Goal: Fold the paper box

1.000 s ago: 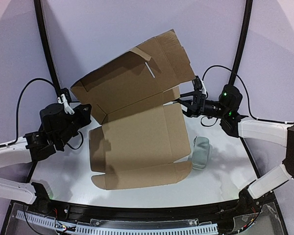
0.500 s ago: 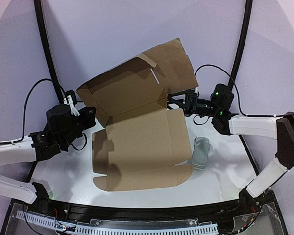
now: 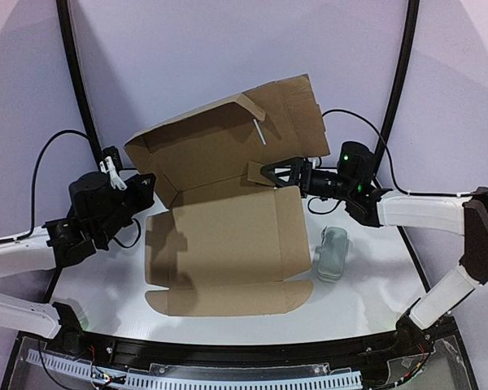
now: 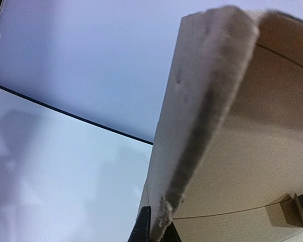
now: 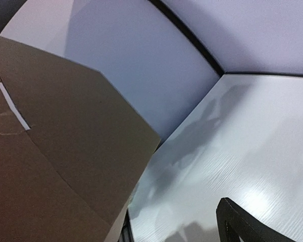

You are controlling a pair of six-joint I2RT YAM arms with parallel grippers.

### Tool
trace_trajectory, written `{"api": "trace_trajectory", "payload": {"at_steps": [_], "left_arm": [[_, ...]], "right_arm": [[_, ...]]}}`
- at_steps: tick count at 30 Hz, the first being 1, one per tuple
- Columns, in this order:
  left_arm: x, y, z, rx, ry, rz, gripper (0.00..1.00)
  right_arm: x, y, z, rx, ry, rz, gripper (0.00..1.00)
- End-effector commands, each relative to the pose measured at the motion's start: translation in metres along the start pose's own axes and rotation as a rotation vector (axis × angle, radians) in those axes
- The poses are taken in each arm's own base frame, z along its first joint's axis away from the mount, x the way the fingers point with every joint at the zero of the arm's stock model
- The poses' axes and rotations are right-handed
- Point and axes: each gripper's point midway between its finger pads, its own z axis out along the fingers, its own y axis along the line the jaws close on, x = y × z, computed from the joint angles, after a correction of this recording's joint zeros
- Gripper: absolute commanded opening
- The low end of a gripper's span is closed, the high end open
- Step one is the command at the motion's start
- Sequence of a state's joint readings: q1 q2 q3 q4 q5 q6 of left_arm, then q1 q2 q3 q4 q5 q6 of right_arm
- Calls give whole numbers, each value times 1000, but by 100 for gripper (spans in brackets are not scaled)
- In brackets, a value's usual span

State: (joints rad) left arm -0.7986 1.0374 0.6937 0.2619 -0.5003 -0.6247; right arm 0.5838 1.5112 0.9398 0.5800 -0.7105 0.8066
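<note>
The brown corrugated cardboard paper box (image 3: 220, 240) lies open on the white counter (image 3: 374, 296), base panel flat and rear panel raised. The left end effector (image 3: 140, 185) is clamped on the rear panel's left edge. The right end effector (image 3: 279, 173), fingers spread apart, sits at that panel's right edge. A pale grey-green oblong object (image 3: 332, 253) lies just beside the base panel's right edge. Bare counter borders the front flap.
</note>
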Motion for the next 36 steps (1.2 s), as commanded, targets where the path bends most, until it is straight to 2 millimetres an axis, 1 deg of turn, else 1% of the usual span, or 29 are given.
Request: {"api": "trace_trajectory", "payload": {"at_steps": [1, 4, 6, 9, 10, 12, 14, 15, 16, 17, 18, 19, 21, 22, 23, 25, 28, 29, 32, 33, 35, 36], "left_arm": [[-24, -25, -15, 131, -49, -106, 1], [-24, -18, -16, 98, -53, -98, 1], [-22, -6, -17, 43, -53, -83, 1], [-17, 6, -18, -16, -39, -64, 1], [-15, 16, -18, -67, -33, -48, 1], [-12, 20, -18, -87, -22, -39, 1], [-9, 24, -19, -112, 0, -27, 1], [-8, 24, -19, -113, 5, -25, 1], [-6, 26, -19, -118, 10, -26, 1], [-3, 27, -18, -115, 23, -26, 1], [-2, 28, -17, -115, 29, -27, 1], [2, 28, -16, -108, 48, -25, 1], [7, 27, -15, -92, 77, -23, 1], [10, 25, -14, -76, 95, -19, 1], [11, 24, -14, -67, 104, -14, 1], [13, 17, -15, -31, 129, -2, 1], [18, 4, -16, 30, 180, 45, 1], [19, 5, -17, 24, 188, 57, 1], [26, -1, -18, 58, 237, 89, 1], [26, -1, -18, 58, 238, 90, 1], [28, -3, -19, 69, 250, 97, 1], [28, -3, -19, 73, 252, 98, 1]], "right_arm": [[-9, -17, -5, 147, -73, -63, 98], [-15, -9, -13, 159, -93, -101, 98], [-18, 3, -21, 169, -88, -148, 98], [-18, 13, -35, 205, -71, -190, 98], [-17, 23, -49, 235, -63, -235, 98], [-20, 29, -63, 276, -80, -268, 98], [-18, 33, -91, 374, -97, -306, 98], [-20, 32, -95, 396, -106, -319, 98], [-19, 36, -109, 433, -113, -332, 98], [-26, 44, -127, 480, -152, -368, 98], [-25, 44, -134, 509, -150, -376, 98], [-32, 50, -149, 557, -185, -406, 98], [-39, 46, -168, 658, -209, -420, 98], [-47, 41, -185, 757, -234, -443, 98], [-50, 41, -189, 779, -236, -448, 98], [-64, 38, -202, 882, -249, -468, 98], [-79, 40, -201, 929, -220, -495, 98], [-83, 40, -199, 933, -219, -499, 98], [-97, 37, -187, 940, -181, -551, 98], [-98, 36, -186, 940, -178, -553, 98], [-102, 30, -174, 912, -135, -570, 98], [-100, 26, -165, 879, -108, -567, 98]]}}
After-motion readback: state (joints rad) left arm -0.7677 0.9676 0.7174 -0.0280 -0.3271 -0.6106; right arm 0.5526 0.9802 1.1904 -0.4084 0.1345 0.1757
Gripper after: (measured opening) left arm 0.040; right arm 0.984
